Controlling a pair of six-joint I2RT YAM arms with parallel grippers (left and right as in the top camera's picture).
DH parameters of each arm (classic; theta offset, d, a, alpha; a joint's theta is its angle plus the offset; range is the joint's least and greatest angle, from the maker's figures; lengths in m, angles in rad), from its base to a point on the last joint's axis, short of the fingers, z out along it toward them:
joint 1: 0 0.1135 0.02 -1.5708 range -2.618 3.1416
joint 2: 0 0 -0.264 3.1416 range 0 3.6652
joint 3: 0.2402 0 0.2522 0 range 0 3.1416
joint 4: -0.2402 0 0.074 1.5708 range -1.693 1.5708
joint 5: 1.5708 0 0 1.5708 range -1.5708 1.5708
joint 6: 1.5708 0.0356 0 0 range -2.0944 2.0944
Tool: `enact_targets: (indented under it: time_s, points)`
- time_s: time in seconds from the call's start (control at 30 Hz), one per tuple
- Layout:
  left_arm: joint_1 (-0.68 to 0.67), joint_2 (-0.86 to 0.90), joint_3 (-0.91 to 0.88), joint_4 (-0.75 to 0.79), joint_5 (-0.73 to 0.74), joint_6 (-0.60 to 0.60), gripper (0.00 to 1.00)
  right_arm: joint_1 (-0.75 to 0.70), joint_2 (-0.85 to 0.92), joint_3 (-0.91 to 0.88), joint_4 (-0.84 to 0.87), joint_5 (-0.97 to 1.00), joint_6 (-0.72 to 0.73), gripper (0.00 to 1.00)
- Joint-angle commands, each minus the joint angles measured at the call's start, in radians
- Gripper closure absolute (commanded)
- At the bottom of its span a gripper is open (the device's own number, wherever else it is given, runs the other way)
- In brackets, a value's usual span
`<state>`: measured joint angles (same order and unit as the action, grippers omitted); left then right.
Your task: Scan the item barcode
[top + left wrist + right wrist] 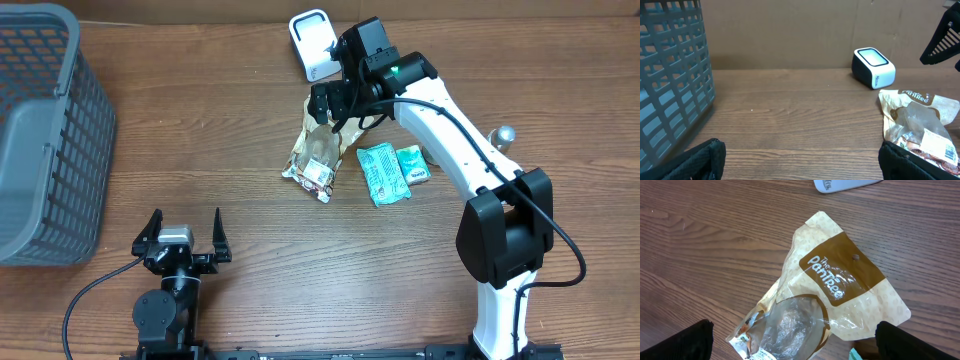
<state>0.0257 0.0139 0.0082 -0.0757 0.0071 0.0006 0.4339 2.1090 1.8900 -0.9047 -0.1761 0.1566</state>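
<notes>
We are at the pick-up step: our right gripper (pixel 335 108) hovers with jaws spread wide over the far end of the snack bag (pixel 318 158), holding nothing. The bag lies flat on the table with the scanner (pixel 313 45) just beyond it at 12 o'clock and the teal packets (pixel 383 172) beside it at 3 o'clock. Our left gripper (pixel 184 230) sits at the table's 7 o'clock, fingers likewise spread and empty, with the basket (pixel 40 150) at 9 o'clock. Next, we judge, the right arm must descend, pinch the bag's top edge and lift it, then turn the white label at its near end — presumably the barcode — toward the scanner's window.
</notes>
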Motion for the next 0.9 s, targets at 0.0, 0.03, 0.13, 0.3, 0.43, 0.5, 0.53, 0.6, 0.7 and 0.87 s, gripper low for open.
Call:
enact_targets:
  time_s: [0.0,0.03,0.13,0.3,0.43,0.5,0.53,0.6,0.7,0.87]
  points:
    - [-0.005,-0.010,-0.003,-0.001,0.011,0.019,0.01,-0.005,-0.005,0.008,0.006,0.003,-0.004,0.00]
    - [-0.005,-0.010,-0.003,-0.001,0.011,0.019,0.00,-0.005,-0.005,0.008,0.006,0.003,-0.004,0.00]
    - [-0.005,-0.010,-0.003,-0.001,0.011,0.019,0.00,-0.005,-0.005,0.008,0.006,0.003,-0.003,0.00]
    - [-0.005,-0.010,-0.003,-0.001,0.011,0.019,0.01,-0.002,-0.005,0.008,0.006,0.003,-0.004,0.00]
    - [-0.005,-0.010,-0.003,-0.001,0.011,0.019,0.00,-0.003,-0.005,0.008,0.006,0.003,-0.003,0.00]
    - [-0.005,-0.010,-0.003,-0.001,0.011,0.019,0.01,-0.003,-0.005,0.008,0.006,0.003,-0.003,0.00]
    - [-0.005,-0.010,-0.003,-0.001,0.011,0.019,0.00,-0.003,-0.005,0.008,0.006,0.003,-0.004,0.00]
    - [-0.005,-0.010,-0.003,-0.001,0.011,0.019,0.00,-0.003,-0.005,0.008,0.006,0.003,-0.004,0.00]
    - [-0.005,-0.010,-0.003,-0.001,0.011,0.019,0.00,-0.003,-0.001,0.007,0.005,0.003,-0.004,0.00]
    - [-0.005,-0.010,-0.003,-0.001,0.011,0.019,0.01,-0.001,-0.040,0.008,0.005,0.003,-0.004,0.00]
